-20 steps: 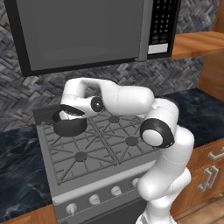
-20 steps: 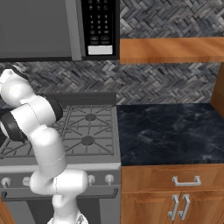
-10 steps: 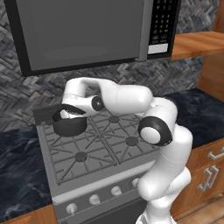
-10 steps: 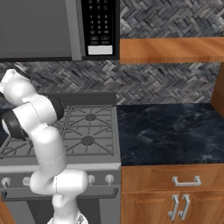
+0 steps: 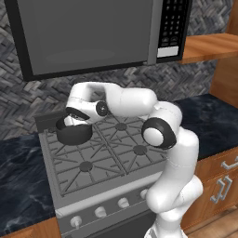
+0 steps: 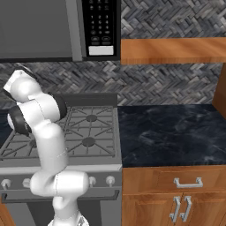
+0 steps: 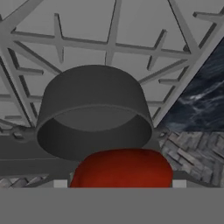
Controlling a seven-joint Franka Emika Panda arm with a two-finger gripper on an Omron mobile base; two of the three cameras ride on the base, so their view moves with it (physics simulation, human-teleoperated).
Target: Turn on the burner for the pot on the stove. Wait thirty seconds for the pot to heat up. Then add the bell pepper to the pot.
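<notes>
Arm moved slightly: bell pepper (image 7: 121, 168) (in tool (image 5: 76, 115)) above pot (image 7: 94, 113).

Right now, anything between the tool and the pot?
Hand view: the red bell pepper sits right at the tool, between it and the pot's open rim. Nothing else intervenes. Left base view: the tool is just above the pot.

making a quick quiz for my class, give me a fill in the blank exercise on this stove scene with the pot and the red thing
1. The short dark grey round metal pot stands on the grey steel gas stove's back ____ burner.
2. In the hand view, the pot looks ____ inside.
3. The bright ____ bell pepper sits at the gripper, just short of the pot's rim.

Missing words: left; empty; red
</notes>
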